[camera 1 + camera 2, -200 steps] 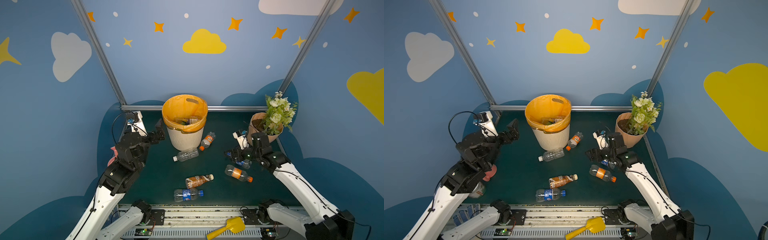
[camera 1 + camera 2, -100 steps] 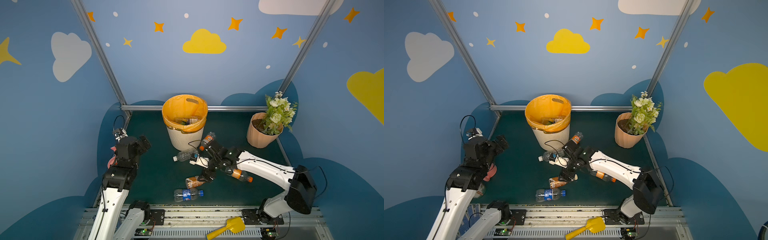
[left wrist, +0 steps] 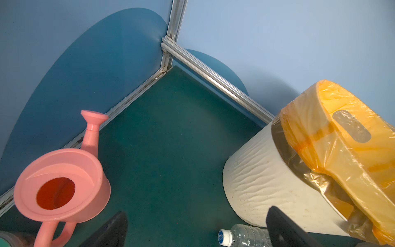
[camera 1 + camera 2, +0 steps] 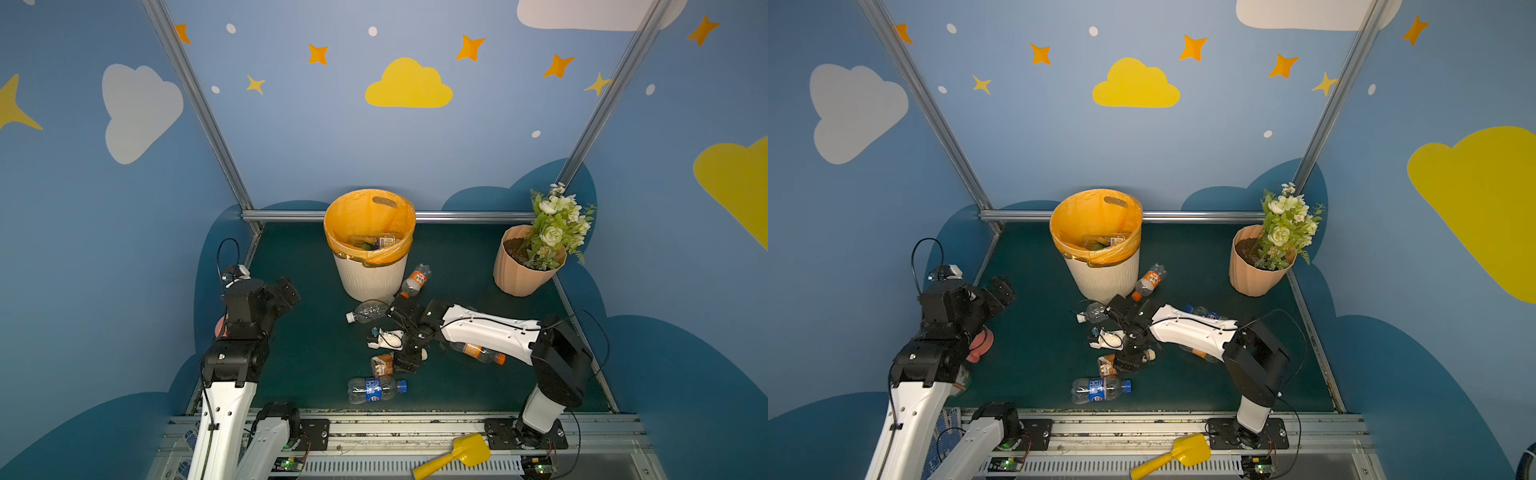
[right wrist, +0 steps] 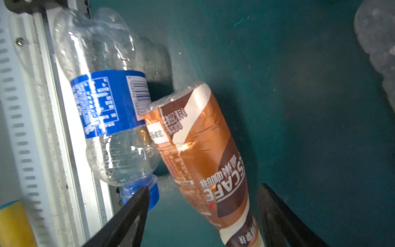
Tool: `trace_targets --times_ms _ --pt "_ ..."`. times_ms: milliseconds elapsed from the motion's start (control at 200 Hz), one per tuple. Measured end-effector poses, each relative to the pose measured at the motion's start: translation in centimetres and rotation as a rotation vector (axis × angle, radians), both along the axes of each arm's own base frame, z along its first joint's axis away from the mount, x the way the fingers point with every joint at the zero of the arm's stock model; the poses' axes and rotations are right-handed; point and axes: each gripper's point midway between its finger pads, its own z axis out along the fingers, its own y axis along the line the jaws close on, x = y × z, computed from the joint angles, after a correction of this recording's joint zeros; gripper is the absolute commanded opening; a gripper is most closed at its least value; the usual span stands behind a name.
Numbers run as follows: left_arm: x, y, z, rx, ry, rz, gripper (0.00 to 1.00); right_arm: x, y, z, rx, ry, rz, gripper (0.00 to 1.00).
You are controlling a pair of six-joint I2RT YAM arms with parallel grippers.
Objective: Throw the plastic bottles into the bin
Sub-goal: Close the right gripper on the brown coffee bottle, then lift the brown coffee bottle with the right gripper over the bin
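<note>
Right gripper (image 5: 203,187): jaws apart, either side of brown coffee bottle (image 5: 198,145), lower middle of frame.
Left gripper (image 3: 196,210): wide open, holds nothing.

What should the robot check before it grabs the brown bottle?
1. Brown bottle lies inside the right gripper: ok.
2. Jaws pressing on it: not ok, there are gaps on both sides.
3. Blue-label bottle clear of the grab: cannot tell, it lies close beside the brown one.
4. Bin open, with room inside: ok.
5. Left gripper open, empty and off to the side: ok.
</note>
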Motion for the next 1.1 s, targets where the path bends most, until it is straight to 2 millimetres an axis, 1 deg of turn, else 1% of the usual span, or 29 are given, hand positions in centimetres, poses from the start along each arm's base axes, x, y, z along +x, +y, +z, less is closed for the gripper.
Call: trace_targets --times_ms 220,380,516,681,856,986,1096 --pt "0.0 -0.1 0.0 -0.005 0.001 -0.008 1.0 0.2 0.1 -1.0 -0.026 -0.013 0.001 0.78" --pt "0.0 -0.1 -0.1 -0.006 0.004 -0.006 1.0 0.3 0.5 -2.4 -0.055 -0.009 0.009 0.78" --pt "-0.1 -0.1 -0.2 -0.006 0.009 -0.005 1.0 0.5 0.7 -3.3 -0.075 -0.008 0.012 0.75" --pt "-0.1 -0.1 -0.2 -0.006 0.01 -0.005 1.0 0.7 1.0 -3.7 -0.082 -0.013 0.014 0.67" --pt "-0.1 0.0 -0.3 -0.006 0.012 -0.003 1.0 1.1 1.2 -3.6 -0.077 -0.028 0.006 0.54" --pt "-0.2 0.0 -0.4 -0.006 0.016 -0.003 1.0 1.6 1.2 -3.4 -0.068 -0.03 -0.015 0.49" --pt "-0.2 0.0 -0.4 -0.006 0.017 -0.002 1.0 2.8 1.2 -2.7 -0.028 -0.036 -0.06 0.47"
